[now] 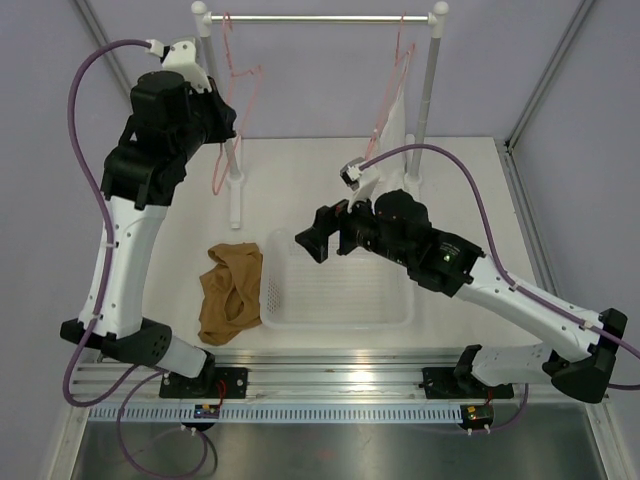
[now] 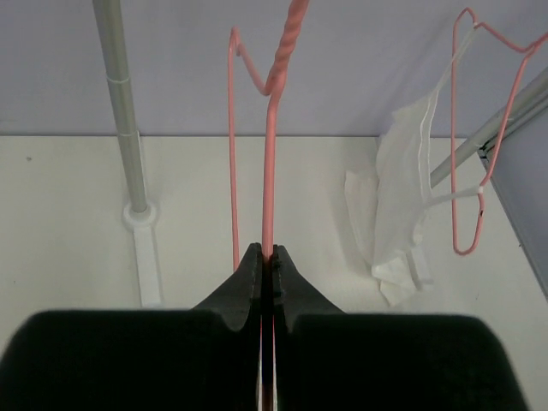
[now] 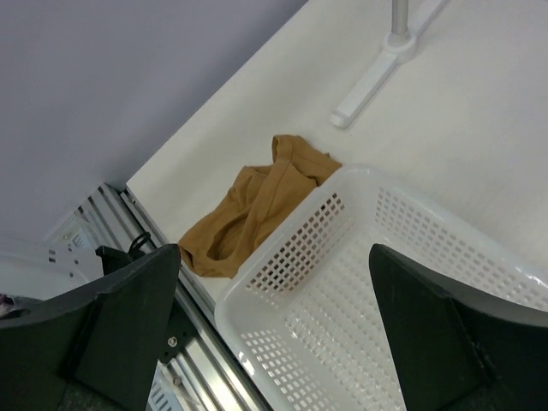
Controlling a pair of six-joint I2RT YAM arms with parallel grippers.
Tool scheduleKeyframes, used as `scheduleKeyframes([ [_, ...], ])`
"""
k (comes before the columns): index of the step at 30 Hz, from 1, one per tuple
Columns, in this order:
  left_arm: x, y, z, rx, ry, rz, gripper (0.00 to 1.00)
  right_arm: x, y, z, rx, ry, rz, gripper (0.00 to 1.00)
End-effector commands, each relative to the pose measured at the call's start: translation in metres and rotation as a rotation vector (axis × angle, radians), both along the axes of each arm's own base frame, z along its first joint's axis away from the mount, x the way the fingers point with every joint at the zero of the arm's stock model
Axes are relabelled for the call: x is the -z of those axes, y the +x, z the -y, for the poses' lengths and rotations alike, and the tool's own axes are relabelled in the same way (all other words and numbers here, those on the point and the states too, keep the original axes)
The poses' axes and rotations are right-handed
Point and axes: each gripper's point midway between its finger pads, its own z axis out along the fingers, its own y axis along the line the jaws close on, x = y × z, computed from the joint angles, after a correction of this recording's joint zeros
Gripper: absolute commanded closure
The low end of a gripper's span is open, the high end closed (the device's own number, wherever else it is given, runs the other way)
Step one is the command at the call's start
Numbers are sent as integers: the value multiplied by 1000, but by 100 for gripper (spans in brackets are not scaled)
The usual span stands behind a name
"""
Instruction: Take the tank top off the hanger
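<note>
Left fingers (image 2: 247,287) pinch hanger (image 2: 268,171) — tank top (image 1: 231,292) apart

Two thin pink wire hangers (image 2: 268,171), one crumpled tan fabric tank top (image 1: 230,290), one white cloth garment (image 2: 402,188), one white perforated plastic basket (image 1: 340,322), one silver metal rail (image 1: 320,18).

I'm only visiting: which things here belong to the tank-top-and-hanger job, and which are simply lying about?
Job: caramel-brown fabric tank top, lying on the table; thin pink wire hanger, clamped by left gripper; right gripper, open.
Just there: white plastic mesh basket; white garment on a second pink hanger; silver metal rail.
</note>
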Motion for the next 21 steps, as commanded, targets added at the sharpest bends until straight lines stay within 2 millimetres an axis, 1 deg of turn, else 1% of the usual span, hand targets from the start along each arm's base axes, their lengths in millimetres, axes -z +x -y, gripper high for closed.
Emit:
scheduleKeyframes([
  [1, -39, 39, 5, -3, -89, 117, 100, 1, -16, 10, -21, 33, -19, 1],
  [2, -45, 46, 9, 19, -96, 137, 100, -3, -19, 18, -13, 40, -13, 1],
  [3, -46, 54, 12, 26, -94, 143, 100, -2, -19, 23, 0, 38, -13, 1],
  [4, -45, 67, 18, 39, -93, 148, 100, 0, -21, 27, 5, 37, -13, 0],
  [5, -51, 72, 24, 66, -103, 176, 100, 4, -22, 32, 14, 29, -14, 0],
  [6, -51, 78, 25, 65, -108, 183, 100, 1, -23, 39, 32, 34, -6, 0],
  [7, -53, 88, 27, 59, -111, 206, 100, 5, -24, 44, 40, 24, -7, 0],
  [9, -53, 98, 29, 56, -110, 223, 100, 4, -27, 53, 57, 29, -2, 1],
  [10, -59, 101, 28, 50, -113, 244, 100, 9, -28, 56, 62, 20, -10, 1],
  [11, -50, 113, 31, 51, -103, 233, 100, 7, -31, 62, 66, 27, -7, 1],
  [12, -49, 118, 31, 49, -101, 235, 100, 8, -31, 64, 71, 30, -8, 1],
  [13, -49, 125, 33, 50, -103, 252, 100, 13, -32, 66, 74, 22, -15, 1],
  [14, -41, 135, 36, 50, -97, 244, 100, 11, -35, 70, 76, 31, -11, 0],
  [16, -31, 148, 39, 49, -94, 233, 100, 15, -36, 75, 87, 27, -12, 0],
  [17, -36, 148, 39, 49, -97, 244, 100, 15, -36, 80, 99, 24, -11, 1],
  [18, -20, 159, 42, 47, -94, 207, 100, 16, -37, 81, 101, 24, -11, 0],
  [19, -15, 160, 43, 46, -97, 188, 100, 21, -36, 83, 107, 14, -15, 1],
  [20, -10, 161, 43, 43, -100, 177, 100, 21, -36, 84, 112, 13, -13, 0],
  [21, 0, 162, 45, 45, -101, 151, 100, 23, -34, 85, 123, 7, -12, 0],
])
